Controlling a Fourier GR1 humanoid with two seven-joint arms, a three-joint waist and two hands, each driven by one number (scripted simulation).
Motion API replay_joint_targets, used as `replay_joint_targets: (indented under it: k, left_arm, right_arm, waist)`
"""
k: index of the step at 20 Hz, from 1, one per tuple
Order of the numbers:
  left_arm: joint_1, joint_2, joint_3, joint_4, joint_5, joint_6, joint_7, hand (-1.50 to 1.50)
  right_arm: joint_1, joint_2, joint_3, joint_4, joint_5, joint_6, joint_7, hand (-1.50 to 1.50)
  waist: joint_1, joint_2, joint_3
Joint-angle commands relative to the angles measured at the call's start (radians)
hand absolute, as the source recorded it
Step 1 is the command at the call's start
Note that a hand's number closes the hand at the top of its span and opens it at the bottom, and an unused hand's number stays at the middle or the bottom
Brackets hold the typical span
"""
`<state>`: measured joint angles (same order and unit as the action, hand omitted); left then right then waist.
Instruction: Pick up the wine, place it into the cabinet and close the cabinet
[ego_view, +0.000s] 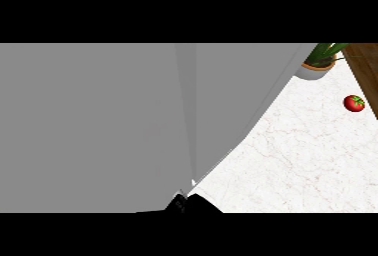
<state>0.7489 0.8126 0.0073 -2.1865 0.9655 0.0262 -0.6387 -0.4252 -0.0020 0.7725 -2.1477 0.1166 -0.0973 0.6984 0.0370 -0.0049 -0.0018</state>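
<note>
Even, bright light; flat grey cabinet (96, 125) shading, no glare.

no readable text, labels or numbers, grey panels perhaps hiding some

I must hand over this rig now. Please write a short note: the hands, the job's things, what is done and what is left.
Hands: only a dark part shows at the lower edge; which hand and its fingers cannot be told.
Cabinet: a large grey panel fills most of the view, probably its door.
Wine: not visible.
Counter: tomato, potted plant.
Done/left: unclear; check that the wine is inside and the door is shut.
</note>
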Motion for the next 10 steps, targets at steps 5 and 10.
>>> replay_joint_targets:
  k: [5,10]
  left_arm:
    - [-0.011,0.034,0.14,-0.006,0.104,-0.055,0.117,-1.5]
    - [-0.001,-0.04,0.137,0.023,0.051,-0.118,0.102,-1.5]
  right_arm:
    - [-0.366,0.002,-0.12,0.321,-0.082,-0.162,-0.035,1.5]
    - [-0.451,0.002,-0.264,0.49,-0.145,-0.081,-0.106,1.5]
  waist:
    - [-0.003,0.007,0.001]
    - [-0.013,0.007,0.001]
